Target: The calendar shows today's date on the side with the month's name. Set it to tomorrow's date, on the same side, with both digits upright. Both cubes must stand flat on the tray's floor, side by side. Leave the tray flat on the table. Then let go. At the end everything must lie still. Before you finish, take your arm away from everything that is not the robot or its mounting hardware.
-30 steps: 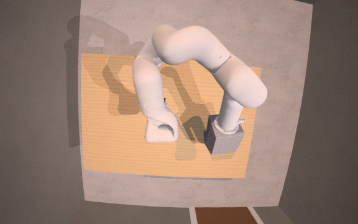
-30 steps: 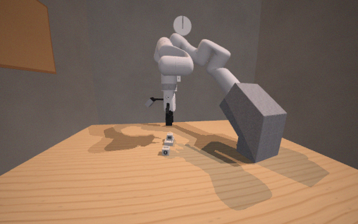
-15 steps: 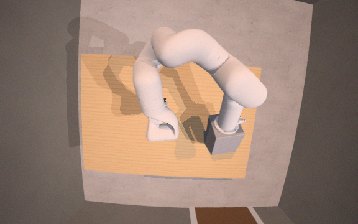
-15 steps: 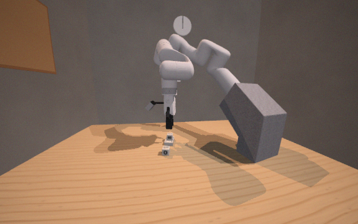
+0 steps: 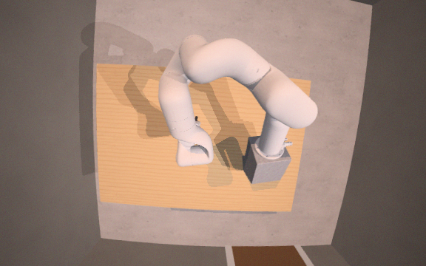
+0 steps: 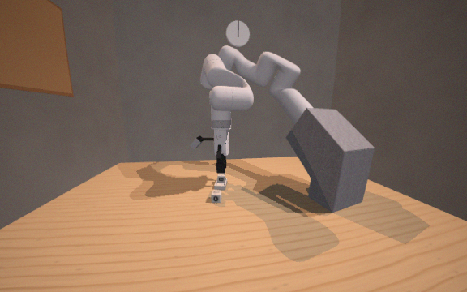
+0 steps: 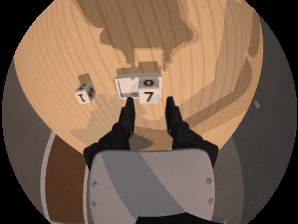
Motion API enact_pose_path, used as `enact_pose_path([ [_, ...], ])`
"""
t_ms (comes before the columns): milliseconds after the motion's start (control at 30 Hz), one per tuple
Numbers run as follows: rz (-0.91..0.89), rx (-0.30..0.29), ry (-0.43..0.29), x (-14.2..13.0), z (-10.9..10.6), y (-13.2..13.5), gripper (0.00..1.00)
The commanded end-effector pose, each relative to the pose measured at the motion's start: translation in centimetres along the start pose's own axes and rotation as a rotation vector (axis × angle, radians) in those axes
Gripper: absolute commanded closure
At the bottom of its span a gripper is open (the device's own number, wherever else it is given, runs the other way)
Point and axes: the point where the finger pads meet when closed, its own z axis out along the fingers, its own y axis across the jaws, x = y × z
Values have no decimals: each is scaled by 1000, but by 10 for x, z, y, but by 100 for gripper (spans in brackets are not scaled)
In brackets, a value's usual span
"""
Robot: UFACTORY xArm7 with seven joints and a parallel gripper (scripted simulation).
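Note:
In the wrist view the small white calendar tray [image 7: 136,87] lies on the wooden table just ahead of my fingertips. One white cube [image 7: 149,91] stands in its right half, with a 7 on the side towards me and a 0 on top. The tray's left half looks empty. A second white cube [image 7: 84,92] lies loose on the table left of the tray and shows a 1. My gripper [image 7: 150,104] is open, with nothing between its fingers. In the exterior view the gripper [image 6: 220,169] hangs straight down just above the cube in the tray [image 6: 221,179], and the loose cube [image 6: 216,198] lies nearer the camera. In the top view my arm hides all of these.
The arm's grey base block [image 6: 331,158] stands on the table to the right of the tray. The wooden table top stretches wide to the left and towards the front. A brown panel [image 7: 63,176] shows at the lower left of the wrist view.

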Motion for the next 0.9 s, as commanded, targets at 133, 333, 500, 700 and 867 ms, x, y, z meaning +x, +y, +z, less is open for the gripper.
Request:
enact_pose_path([
  [133,0,3,3,1,6,-1,53],
  [333,0,3,3,1,8,-1,53],
  [500,0,3,3,1,9,-1,53],
  [700,0,3,3,1,9,-1,53],
  [867,0,3,3,1,9,-1,53],
])
